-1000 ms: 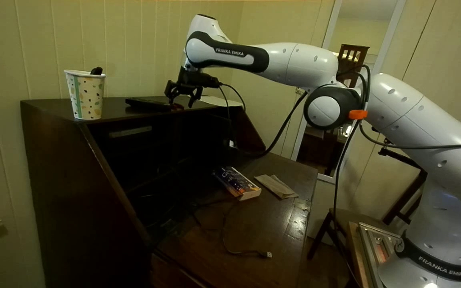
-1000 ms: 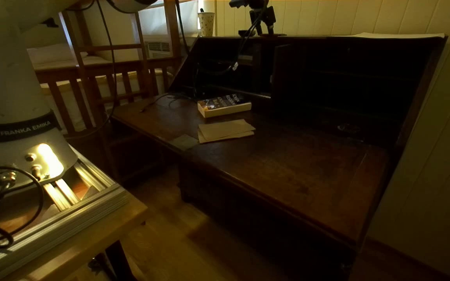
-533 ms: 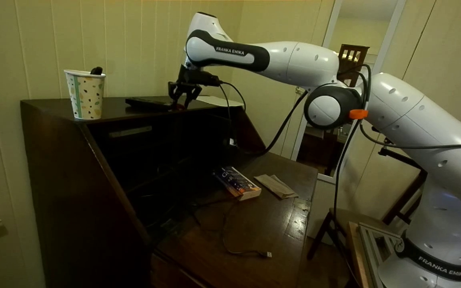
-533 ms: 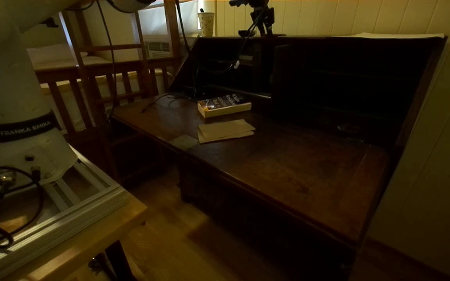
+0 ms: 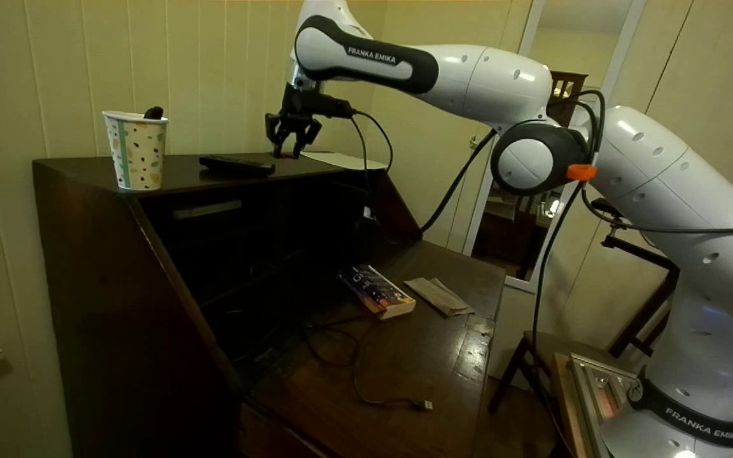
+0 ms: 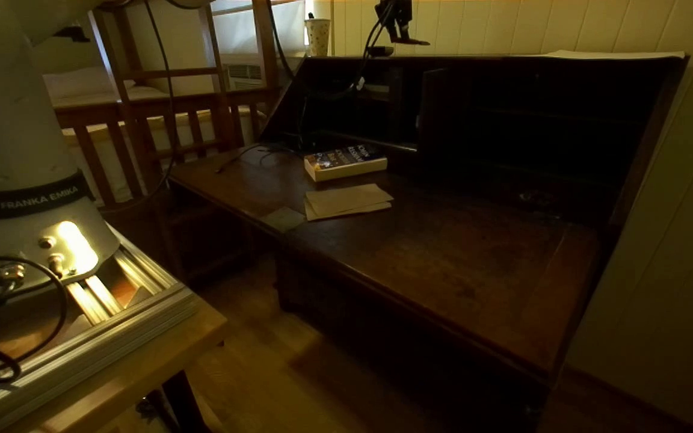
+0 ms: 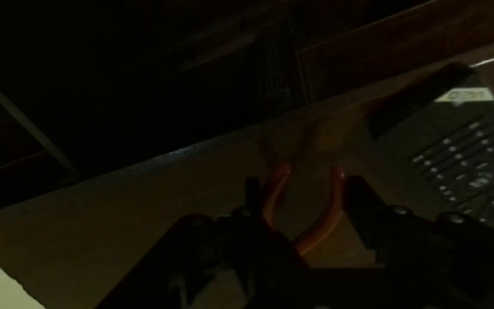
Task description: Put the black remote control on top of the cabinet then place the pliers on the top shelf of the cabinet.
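My black 2-fingered tool (image 5: 287,153) is closed on the small red-handled pliers (image 7: 335,206), which it holds clear above the flat top of the large dark brown wooden cabinet (image 5: 105,286). In the wrist view, 1 finger bears on the outer side of each of the 2 curved handles; the handle ends stand apart and point toward the cabinet's front edge. The head of the pliers is hidden in that view. In an exterior view, a gap shows between the pliers and the cabinet top.

The slim, flat, black oblong remote control (image 5: 237,166) lies face up on the cabinet top, 1 end close to the front edge. I find it between my tool and a white paper cup (image 5: 137,152) with a green stripe and coloured spots. The cup stands upright; a black object (image 5: 154,113), which I cannot identify, shows above its rim. A flat white sheet (image 5: 344,160) lies on the cabinet top, on the far side of my tool from the cup.

Below, the drop-down leaf of the cabinet, a dark brown wooden worktop (image 6: 473,264), carries a thick paperback book (image 6: 346,163) with a dark printed cover, lying flat, and just beside it a folded piece of tan paper (image 6: 349,201).
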Available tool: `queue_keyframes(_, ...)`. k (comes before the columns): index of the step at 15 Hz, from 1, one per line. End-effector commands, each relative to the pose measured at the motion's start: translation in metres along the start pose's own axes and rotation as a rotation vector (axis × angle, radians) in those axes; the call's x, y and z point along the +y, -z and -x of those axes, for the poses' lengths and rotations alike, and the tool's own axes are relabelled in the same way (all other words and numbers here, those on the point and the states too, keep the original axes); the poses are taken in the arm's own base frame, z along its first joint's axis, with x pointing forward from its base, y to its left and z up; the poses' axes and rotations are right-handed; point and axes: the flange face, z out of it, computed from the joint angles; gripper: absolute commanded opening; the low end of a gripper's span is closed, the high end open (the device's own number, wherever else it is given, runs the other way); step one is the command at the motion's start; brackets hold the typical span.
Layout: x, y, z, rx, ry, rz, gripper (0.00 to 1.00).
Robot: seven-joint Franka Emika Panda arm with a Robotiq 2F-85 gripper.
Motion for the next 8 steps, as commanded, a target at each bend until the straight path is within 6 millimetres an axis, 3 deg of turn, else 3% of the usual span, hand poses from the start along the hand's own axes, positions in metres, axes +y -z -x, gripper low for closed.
queue_keyframes(1,-0.008,0.047,0.012,-0.06,0.004,0.019,0.27)
queue_keyframes(3,-0.017,0.056,0.027,-0.154,-0.002,0.0,0.27)
queue_keyframes(8,-0.036,0.04,0.073,-0.44,0.022,0.059,0.27)
